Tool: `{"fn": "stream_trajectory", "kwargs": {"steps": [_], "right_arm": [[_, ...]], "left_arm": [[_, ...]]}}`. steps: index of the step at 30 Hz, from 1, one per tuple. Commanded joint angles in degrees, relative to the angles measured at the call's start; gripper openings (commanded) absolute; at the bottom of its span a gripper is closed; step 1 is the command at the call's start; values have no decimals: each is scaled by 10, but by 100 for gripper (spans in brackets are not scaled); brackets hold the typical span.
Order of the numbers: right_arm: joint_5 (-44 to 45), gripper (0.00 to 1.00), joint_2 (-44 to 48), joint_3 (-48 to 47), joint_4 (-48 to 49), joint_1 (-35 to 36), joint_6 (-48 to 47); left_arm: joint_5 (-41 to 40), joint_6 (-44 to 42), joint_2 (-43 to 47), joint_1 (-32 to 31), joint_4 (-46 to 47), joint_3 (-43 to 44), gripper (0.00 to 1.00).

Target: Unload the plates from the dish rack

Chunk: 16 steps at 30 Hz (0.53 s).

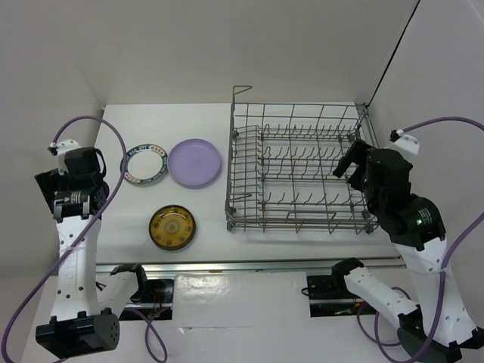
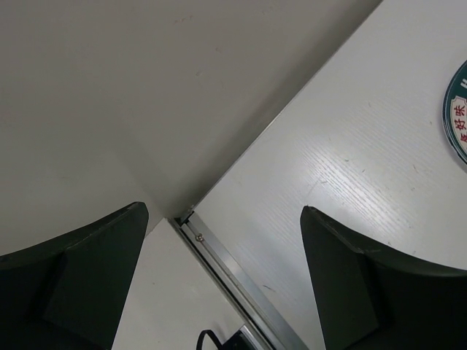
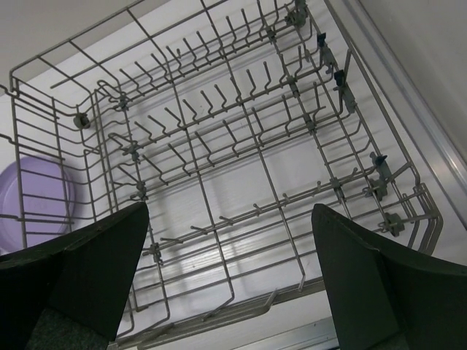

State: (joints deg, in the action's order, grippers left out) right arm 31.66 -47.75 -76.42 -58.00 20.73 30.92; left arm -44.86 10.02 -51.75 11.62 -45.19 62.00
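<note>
At right in the top view, the right gripper point(image 1: 352, 168) is hovering, fingers spread, over the rack point(image 1: 295, 162); at far left, the left gripper point(image 2: 222, 211) is hanging released.

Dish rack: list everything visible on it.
The dish rack is a rectangular grey wire basket, seemingly metal, with rows of upright tines, small dark clips on some wires and a tall wire loop at its far left corner. It stands level on the white table, empty, with the lavender plate left of it, apart. The open right gripper hovers over its right end, not touching.
</note>
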Motion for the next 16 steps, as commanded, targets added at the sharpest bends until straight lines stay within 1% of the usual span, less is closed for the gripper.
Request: {"fn": "stream_trajectory", "kwargs": {"steps": [1, 9, 16], "right_arm": [[-5, 100, 9, 4, -12, -2, -9], [-28, 100, 25, 4, -29, -2, -9], [-34, 100, 35, -2, -35, -2, -9]], "left_arm": [[22, -14, 10, 4, -6, 20, 100], [51, -9, 16, 4, -20, 32, 99], [51, -9, 21, 4, -20, 32, 99]]}}
